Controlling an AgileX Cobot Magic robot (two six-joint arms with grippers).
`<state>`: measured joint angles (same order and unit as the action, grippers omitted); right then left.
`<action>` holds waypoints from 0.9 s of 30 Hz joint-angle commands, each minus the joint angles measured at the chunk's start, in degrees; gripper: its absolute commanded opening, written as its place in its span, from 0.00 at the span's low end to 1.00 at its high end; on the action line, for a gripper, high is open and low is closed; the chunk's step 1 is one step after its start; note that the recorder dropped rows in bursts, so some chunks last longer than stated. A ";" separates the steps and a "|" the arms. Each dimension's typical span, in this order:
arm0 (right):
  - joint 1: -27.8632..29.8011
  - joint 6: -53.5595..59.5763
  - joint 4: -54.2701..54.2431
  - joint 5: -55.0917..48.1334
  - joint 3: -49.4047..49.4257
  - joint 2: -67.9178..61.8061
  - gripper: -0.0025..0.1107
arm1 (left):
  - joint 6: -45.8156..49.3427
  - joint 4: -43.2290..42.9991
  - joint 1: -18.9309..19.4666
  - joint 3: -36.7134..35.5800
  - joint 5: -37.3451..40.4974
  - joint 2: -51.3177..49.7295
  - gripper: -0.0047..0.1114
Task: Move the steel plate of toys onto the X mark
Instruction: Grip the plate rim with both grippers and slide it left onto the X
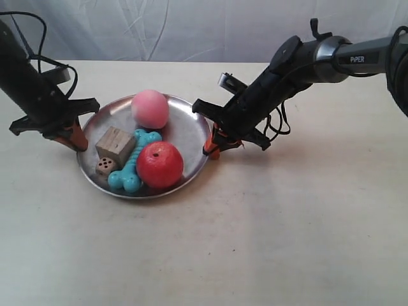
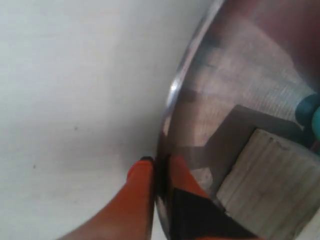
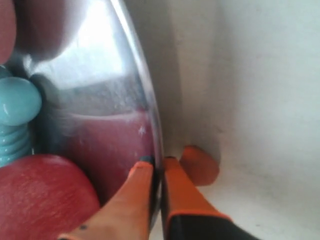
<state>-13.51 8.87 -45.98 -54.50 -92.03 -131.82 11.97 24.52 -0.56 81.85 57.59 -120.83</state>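
A round, shallow, shiny steel plate [image 1: 189, 131] is seen on a pale beige counter [image 1: 287, 223], toward the exterior view's left of centre, with a pale cloth backdrop [image 1: 191, 25] behind.

Five toys are carried in the plate. A pink ball [image 1: 150, 108] is set at the far side. A red apple-like ball [image 1: 159, 164] is placed at the near side, touching a turquoise ribbed bone [image 1: 132, 162] that is laid slantwise across the middle. A pale wooden cube [image 1: 116, 145] is found beside the bone, toward the exterior view's left, and a small wooden die with dark pips [image 1: 105, 166] is seen just in front of the cube.

The plate is gripped at two opposite edges. The left pincer [image 2: 159, 162], on the black arm at the exterior view's left, is closed on the rim near the cube: in the left wrist view one orange finger is shown outside the rim and one inside, with the metal edge pinched between them. The right pincer [image 3: 156, 162], on the black arm at the exterior view's right, is likewise clamped on the rim near the red ball, the thin edge being held between its two orange fingers.

Whether the plate is resting on the counter or raised off it cannot be told; a soft shadow is cast under its near edge.
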 commanded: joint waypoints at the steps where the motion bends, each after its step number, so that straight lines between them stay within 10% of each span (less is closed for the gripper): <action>1: -2.18 1.43 -1.02 -0.93 -0.40 0.75 0.03 | 0.58 -3.07 2.29 -3.68 -0.03 1.71 0.04; 16: -2.91 1.43 2.02 3.81 -0.40 0.75 0.03 | 10.11 9.55 4.30 -7.68 -3.71 2.08 0.05; 27: -3.07 1.43 3.25 6.46 -0.40 0.65 0.03 | 10.87 9.89 4.30 -7.68 -6.01 2.08 0.34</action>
<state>-16.24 8.98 -43.91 -48.76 -92.03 -131.82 22.49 33.55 3.85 74.30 52.67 -119.54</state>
